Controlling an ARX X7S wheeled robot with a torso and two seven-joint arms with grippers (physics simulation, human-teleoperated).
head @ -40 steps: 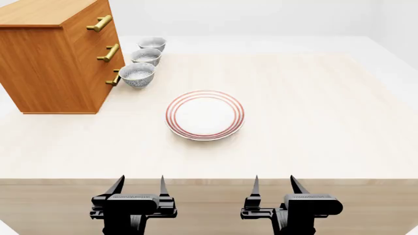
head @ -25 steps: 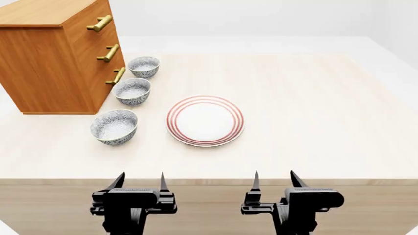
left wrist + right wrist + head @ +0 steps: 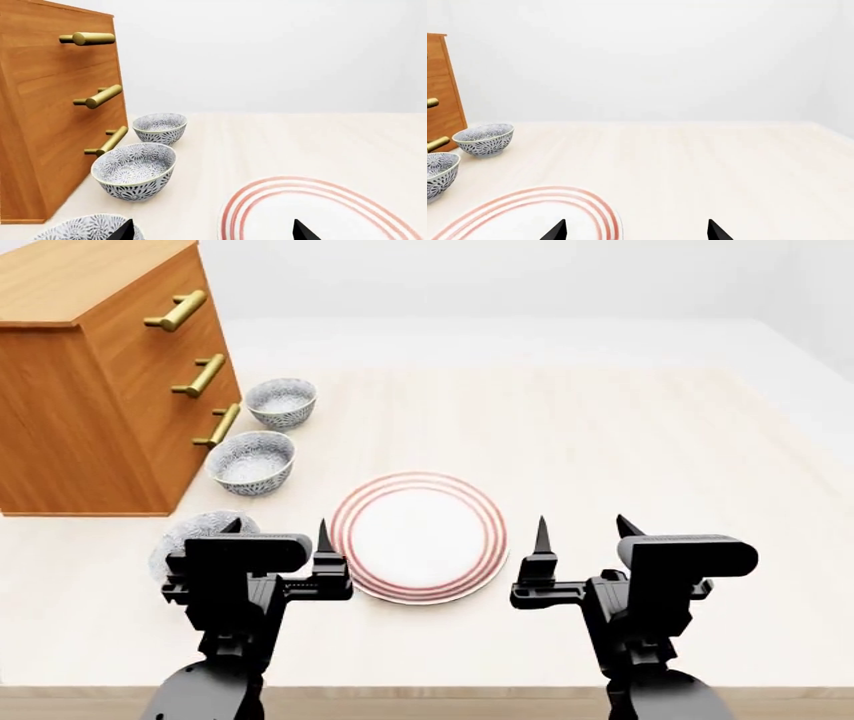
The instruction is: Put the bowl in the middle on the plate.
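1. Left gripper (image 3: 280, 542), black, two pointed fingers (image 3: 323, 537) spread wide, holding nothing. Hangs over the near part of the bench, just beside the plate's left edge.

2. Right gripper (image 3: 582, 536), black, same build, fingers likewise parted wide and empty. Hangs off the plate's right edge.

3. Pale wooden bench (image 3: 641, 440), flat, carrying every item below.

4. Nearest small round bowl, white with dense blue-grey speckling (image 3: 187, 535). Largely hidden behind the left gripper in the head view.

5. Round flat white plate with thin red concentric rings (image 3: 419, 536). Lies between the two grippers, bare.

6. Middle bowl (image 3: 251, 462), same speckled pattern and thin pale rim; the item to move. Stands upright beyond the left gripper and to its left, near the brown wooden drawer chest (image 3: 80, 400), apart from both neighbouring bowls, left of the plate and beyond it. Well clear of either pair of fingers. Handling, by judgement: rigid glazed ware, light, probably slick and chip-prone. Best hold looks to be across the rim wall, one finger inside and one outside, on the side away from the chest's brass handles (image 3: 218, 425).

7. Farthest bowl (image 3: 282, 402), alike, also close to the chest.
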